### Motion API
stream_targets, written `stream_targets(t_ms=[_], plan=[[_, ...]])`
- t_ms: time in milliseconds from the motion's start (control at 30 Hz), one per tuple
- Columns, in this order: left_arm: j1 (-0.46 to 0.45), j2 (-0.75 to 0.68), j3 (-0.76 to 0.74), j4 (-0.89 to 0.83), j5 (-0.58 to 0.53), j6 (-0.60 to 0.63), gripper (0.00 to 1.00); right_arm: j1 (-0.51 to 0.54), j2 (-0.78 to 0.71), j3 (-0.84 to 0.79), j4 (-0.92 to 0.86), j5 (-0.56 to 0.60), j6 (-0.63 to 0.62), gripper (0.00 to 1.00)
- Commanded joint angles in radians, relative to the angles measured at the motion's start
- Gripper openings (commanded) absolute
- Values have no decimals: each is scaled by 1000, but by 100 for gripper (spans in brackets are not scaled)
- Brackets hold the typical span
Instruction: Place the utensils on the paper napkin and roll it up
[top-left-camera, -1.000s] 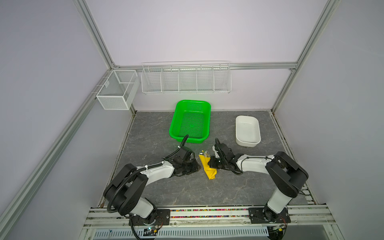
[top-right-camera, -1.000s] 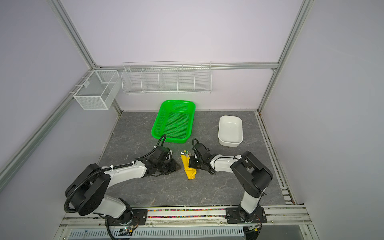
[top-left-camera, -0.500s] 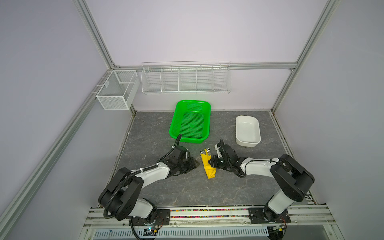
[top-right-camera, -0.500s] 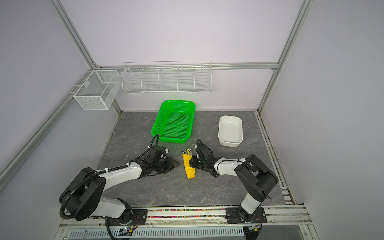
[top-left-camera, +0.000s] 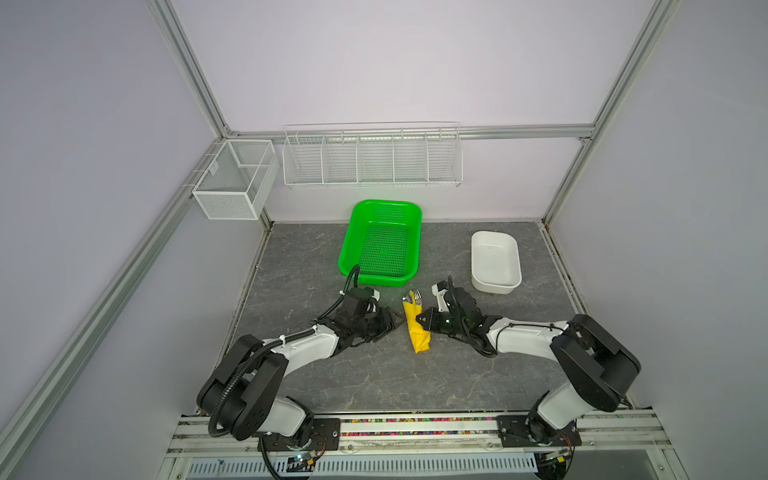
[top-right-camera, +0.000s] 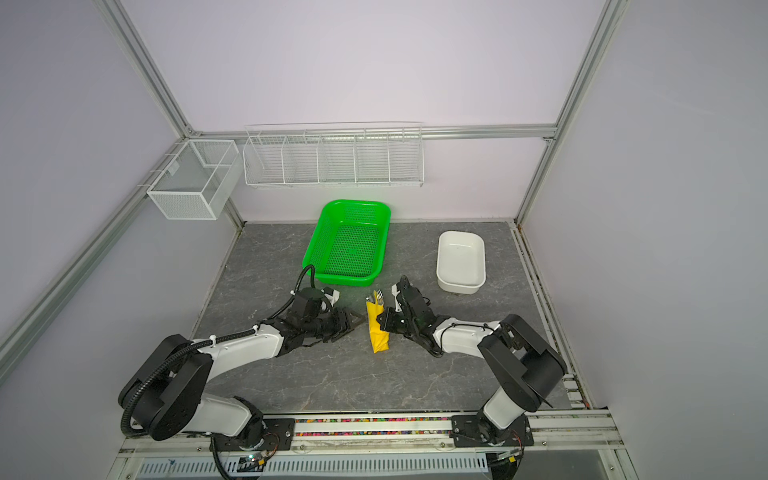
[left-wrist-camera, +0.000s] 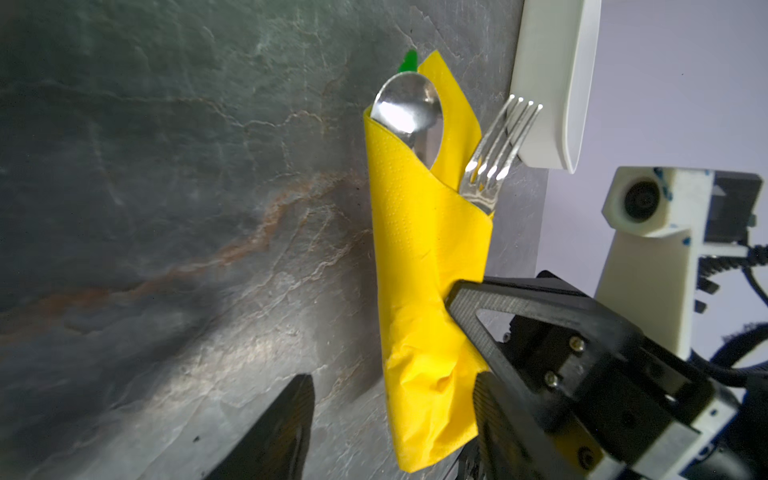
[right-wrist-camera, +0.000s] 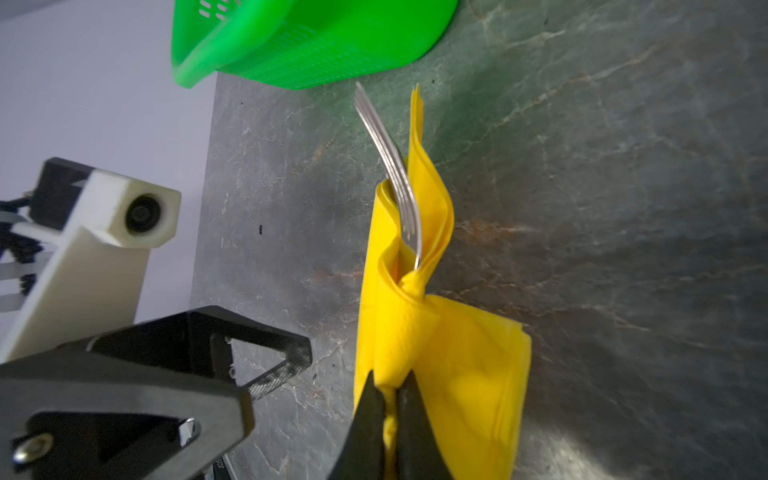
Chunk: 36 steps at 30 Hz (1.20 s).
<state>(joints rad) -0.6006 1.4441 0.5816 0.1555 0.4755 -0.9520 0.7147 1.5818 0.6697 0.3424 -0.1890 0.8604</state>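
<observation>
Both arms reach low inward; right fingers (right-wrist-camera: 365, 428) pinch the paper napkin (right-wrist-camera: 457, 374), left fingers (left-wrist-camera: 286, 424) spread.

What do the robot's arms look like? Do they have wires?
Both arms have smooth white shells and chunky black joints. The left arm carries a thick ribbed black cable; the right arm has thin black wires. The left gripper and right gripper are black, their fingers triangles with holes.

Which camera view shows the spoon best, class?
The left wrist view: the spoon is large and sharp, its bowl poking from the yellow napkin. Both top views show a tiny silver glint beside the fork. The right wrist view shows the fork, no spoon.
</observation>
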Motion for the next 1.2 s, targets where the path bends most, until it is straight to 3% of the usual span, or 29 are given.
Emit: stream_targets(t_ms=[0, 367, 667, 867, 1167], plan=[[20, 17, -21, 84, 44, -40, 64, -9, -48, -19, 60, -19, 9, 7], [71, 13, -32, 428, 193, -199, 78, -29, -209, 13, 20, -73, -8, 7], [76, 27, 20, 634, 297, -282, 79, -45, -289, 68, -7, -135, -16, 8], [76, 73, 38, 749, 341, -341, 77, -48, -293, 98, 22, -189, -8, 8], [75, 144, 27, 923, 352, -425, 63, -53, -287, 103, 43, -217, 7, 8]])
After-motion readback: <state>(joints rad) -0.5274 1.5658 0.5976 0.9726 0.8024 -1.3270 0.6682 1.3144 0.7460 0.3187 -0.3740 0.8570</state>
